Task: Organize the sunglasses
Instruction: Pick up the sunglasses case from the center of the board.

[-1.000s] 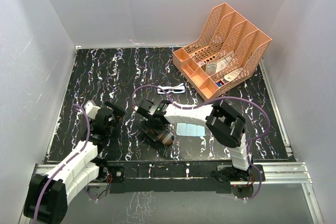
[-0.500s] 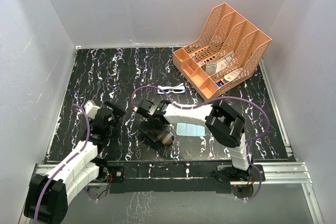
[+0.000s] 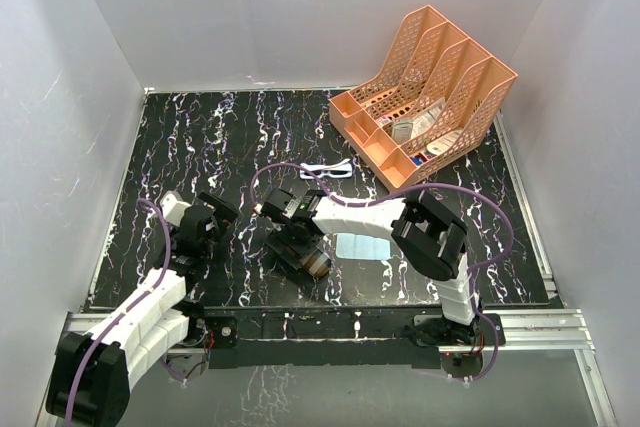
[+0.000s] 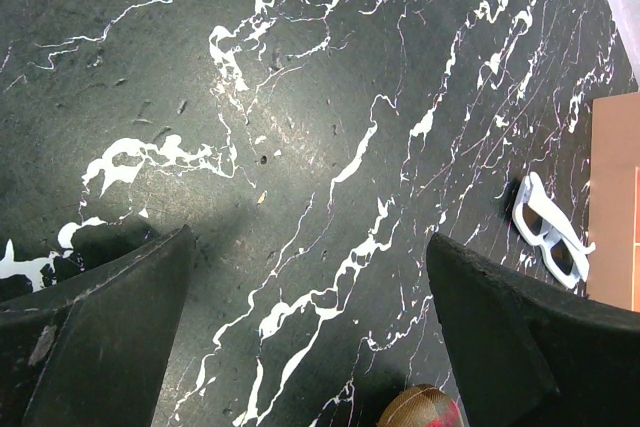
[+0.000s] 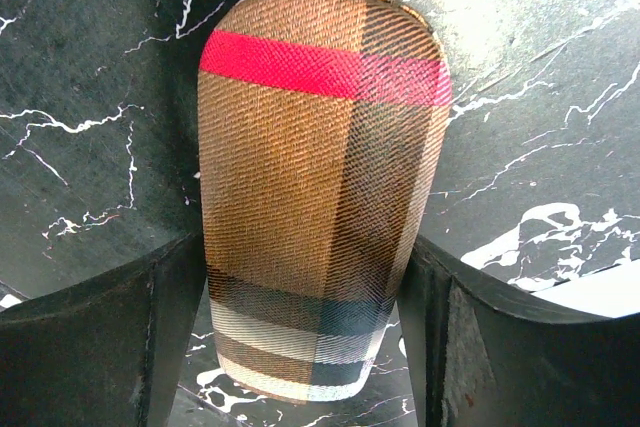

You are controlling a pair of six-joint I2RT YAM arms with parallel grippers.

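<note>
The sunglasses [image 3: 328, 170], white-framed with bluish lenses, lie on the black marbled table [image 3: 200, 137] in front of the orange organizer. They also show at the right of the left wrist view, sunglasses [image 4: 548, 237]. My right gripper [image 3: 298, 241] reaches down over the brown plaid case [image 3: 306, 257] near the table's front. In the right wrist view its fingers flank both long sides of the case [image 5: 320, 167], the right gripper [image 5: 310, 247] still closing on it. My left gripper [image 3: 222, 215] hovers open at the front left, left gripper [image 4: 308, 247] holding nothing.
An orange slotted organizer [image 3: 430, 87] with small items stands at the back right. A light blue cloth [image 3: 360, 246] lies flat just right of the case. White walls enclose the table on three sides.
The right gripper's fingers are closing in on the sides of the plaid case. The left arm and the sunglasses have not moved.
</note>
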